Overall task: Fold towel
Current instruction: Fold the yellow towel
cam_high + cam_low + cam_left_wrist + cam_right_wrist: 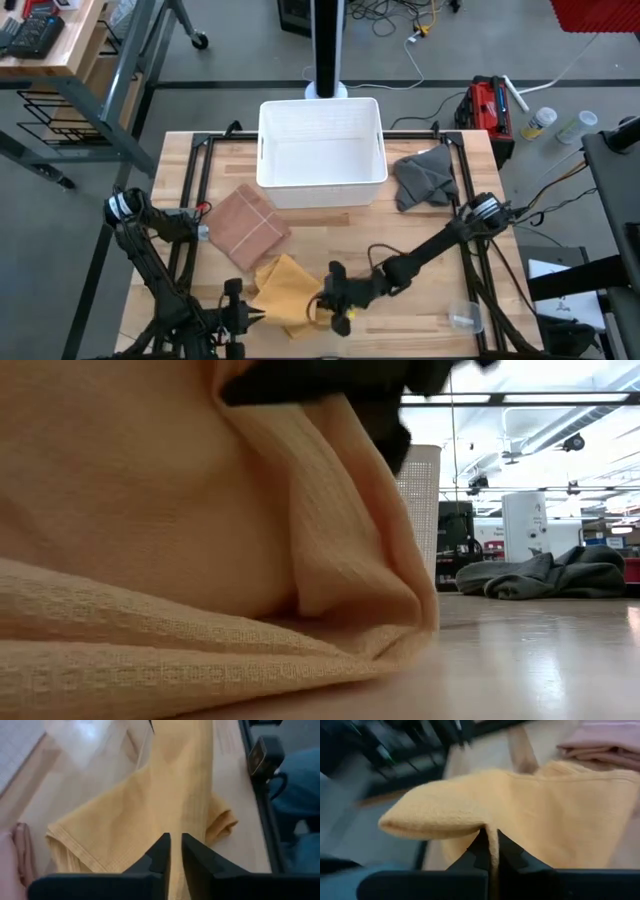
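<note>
On the wooden surface point(420, 290) a white basket point(322, 140) was seen at the far middle, with a grey cloth point(425, 175) just beside it and a folded pink towel point(248, 222) nearer the front. Near the front edge, the yellow towel point(285, 290) was held at both ends. One edge was pinched in the left gripper point(245, 318), the opposite edge in the right gripper point(325, 300), each closed tight on the fabric.

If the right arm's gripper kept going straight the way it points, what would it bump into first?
Probably the yellow waffle-weave towel itself. The right gripper is already shut on its edge and points across it toward the left gripper. Depth is unclear beyond that.
</note>
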Tool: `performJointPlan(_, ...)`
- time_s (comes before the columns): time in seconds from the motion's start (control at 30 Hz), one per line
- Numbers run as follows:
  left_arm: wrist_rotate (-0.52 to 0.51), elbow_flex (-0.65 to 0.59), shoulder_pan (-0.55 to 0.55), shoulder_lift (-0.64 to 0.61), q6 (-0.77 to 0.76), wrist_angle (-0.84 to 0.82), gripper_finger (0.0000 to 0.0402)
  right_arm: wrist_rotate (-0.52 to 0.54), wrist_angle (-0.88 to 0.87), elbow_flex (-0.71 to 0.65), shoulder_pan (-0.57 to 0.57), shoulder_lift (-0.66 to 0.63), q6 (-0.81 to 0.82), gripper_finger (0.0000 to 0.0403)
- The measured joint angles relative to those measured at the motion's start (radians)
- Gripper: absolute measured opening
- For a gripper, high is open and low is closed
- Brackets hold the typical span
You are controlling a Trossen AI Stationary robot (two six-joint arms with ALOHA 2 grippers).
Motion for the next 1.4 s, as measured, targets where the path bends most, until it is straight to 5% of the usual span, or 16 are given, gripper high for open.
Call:
performJointPlan(0.17, 0.044, 0.0, -0.001, 0.034, 0.011, 0.028, 0.0094, -0.07, 0.253, -0.151, -0.016, -0.004, 0.084, 0.0)
performJointPlan(0.47, 0.122, -0.008, 0.0, 0.13, -0.058, 0.073, 0.0222, -0.068, 0.283, -0.158, -0.018, -0.004, 0.085, 0.0)
performJointPlan(0.63, 0.123, -0.006, 0.005, 0.178, -0.071, 0.083, 0.0254, -0.106, 0.283, -0.132, -0.016, -0.004, 0.064, 0.0)
performJointPlan(0.77, 0.129, -0.005, 0.025, 0.184, -0.073, 0.072, 0.0219, -0.139, 0.278, -0.108, -0.013, -0.011, 0.054, 0.0)
performJointPlan(0.97, 0.084, 0.062, 0.041, 0.183, 0.114, 0.043, 0.0024, -0.215, 0.092, -0.066, -0.012, -0.034, 0.008, 0.0001)
performJointPlan(1.17, 0.079, 0.171, 0.102, 0.174, 0.123, -0.173, 0.0003, -0.217, -0.327, 0.023, -0.003, -0.067, -0.055, 0.0028)
performJointPlan(1.4, 0.061, 0.306, 0.208, 0.173, 0.272, -0.371, 0.0001, -0.216, -0.578, 0.132, 0.02, -0.068, -0.067, 0.0072)
